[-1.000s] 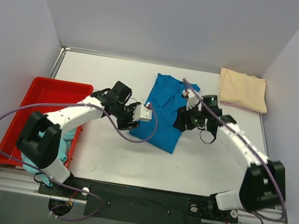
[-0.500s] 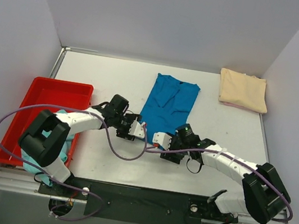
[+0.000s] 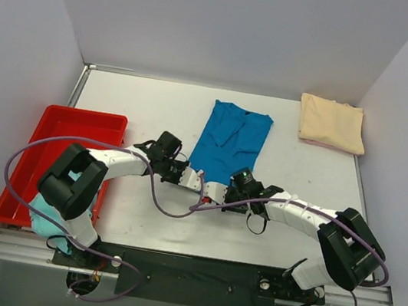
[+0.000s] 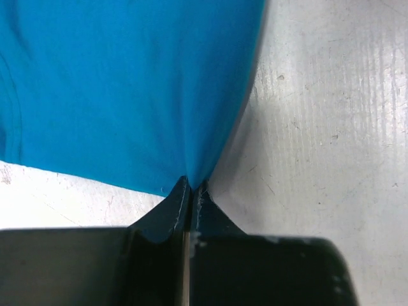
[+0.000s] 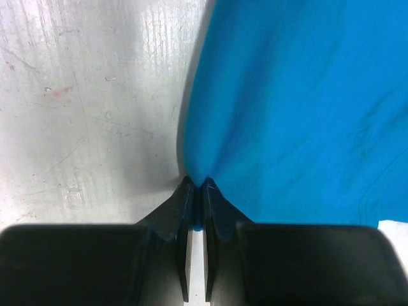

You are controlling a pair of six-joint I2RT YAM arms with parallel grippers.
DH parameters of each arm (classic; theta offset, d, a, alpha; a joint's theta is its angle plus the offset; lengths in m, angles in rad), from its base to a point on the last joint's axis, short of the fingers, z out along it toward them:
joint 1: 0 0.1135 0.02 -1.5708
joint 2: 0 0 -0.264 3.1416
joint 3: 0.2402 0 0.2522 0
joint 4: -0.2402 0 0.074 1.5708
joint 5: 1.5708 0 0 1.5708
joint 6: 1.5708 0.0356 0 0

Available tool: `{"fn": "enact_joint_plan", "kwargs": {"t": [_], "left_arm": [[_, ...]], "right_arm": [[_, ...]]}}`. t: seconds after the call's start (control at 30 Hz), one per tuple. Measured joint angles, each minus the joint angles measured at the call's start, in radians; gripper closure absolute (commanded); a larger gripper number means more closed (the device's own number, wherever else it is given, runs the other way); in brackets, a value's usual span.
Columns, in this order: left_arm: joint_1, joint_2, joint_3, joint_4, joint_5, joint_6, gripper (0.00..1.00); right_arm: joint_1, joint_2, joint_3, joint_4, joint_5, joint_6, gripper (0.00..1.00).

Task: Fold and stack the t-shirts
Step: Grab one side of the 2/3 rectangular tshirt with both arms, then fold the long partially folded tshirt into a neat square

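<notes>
The deep blue t-shirt (image 3: 231, 140) lies as a long strip in the middle of the table. My left gripper (image 3: 192, 179) is shut on its near left corner; in the left wrist view the jaws (image 4: 191, 186) pinch blue cloth (image 4: 127, 83). My right gripper (image 3: 221, 191) is shut on the near right corner, and a bit of blue shirt (image 5: 293, 95) shows between its closed jaws (image 5: 196, 185). The cream-beige t-shirt (image 3: 331, 123) lies folded at the back right. The teal t-shirt (image 3: 45, 215) hangs over the near end of the tray, mostly hidden by my left arm.
A red plastic tray (image 3: 61, 121) stands at the left edge of the table. Purple cables loop from both arms over the near table. Grey walls close in the table at the back and on both sides.
Both grippers came down to the shirt's near edge and shut on the blue cloth. The cream shirt and the tray stayed put.
</notes>
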Motion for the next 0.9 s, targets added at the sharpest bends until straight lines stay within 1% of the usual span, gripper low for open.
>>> {"fn": "enact_joint_plan", "kwargs": {"t": [0.17, 0.27, 0.33, 0.43, 0.5, 0.6, 0.67, 0.73, 0.8, 0.87, 0.9], "left_arm": [[-0.008, -0.022, 0.006, -0.062, -0.012, -0.007, 1.00], [-0.021, -0.104, -0.008, -0.141, -0.008, -0.028, 1.00], [-0.027, -0.198, -0.038, -0.201, 0.005, -0.034, 1.00], [-0.035, -0.335, -0.056, -0.355, 0.042, -0.021, 1.00], [-0.040, -0.396, -0.055, -0.471, 0.064, -0.009, 1.00], [-0.040, -0.432, -0.038, -0.657, 0.086, -0.004, 1.00], [-0.041, -0.439, 0.003, -0.790, 0.105, -0.004, 1.00], [-0.041, -0.448, 0.064, -0.895, 0.123, -0.005, 1.00], [-0.039, -0.464, 0.133, -0.961, 0.134, -0.016, 1.00], [-0.035, -0.471, 0.187, -0.998, 0.142, -0.042, 1.00], [-0.031, -0.472, 0.214, -1.007, 0.146, -0.067, 1.00]], "right_arm": [[0.019, -0.010, 0.007, -0.039, 0.017, -0.005, 1.00], [0.062, -0.042, 0.020, -0.125, 0.009, 0.011, 1.00], [0.105, -0.080, 0.046, -0.208, 0.000, 0.028, 1.00], [0.168, -0.154, 0.071, -0.310, -0.024, 0.060, 1.00], [0.220, -0.217, 0.086, -0.380, -0.054, 0.090, 1.00], [0.309, -0.295, 0.114, -0.457, -0.104, 0.143, 1.00], [0.351, -0.335, 0.136, -0.492, -0.148, 0.183, 1.00], [0.358, -0.371, 0.157, -0.515, -0.182, 0.219, 1.00], [0.340, -0.395, 0.179, -0.533, -0.212, 0.249, 1.00], [0.288, -0.401, 0.200, -0.544, -0.251, 0.271, 1.00], [0.231, -0.399, 0.210, -0.545, -0.289, 0.284, 1.00]]}}
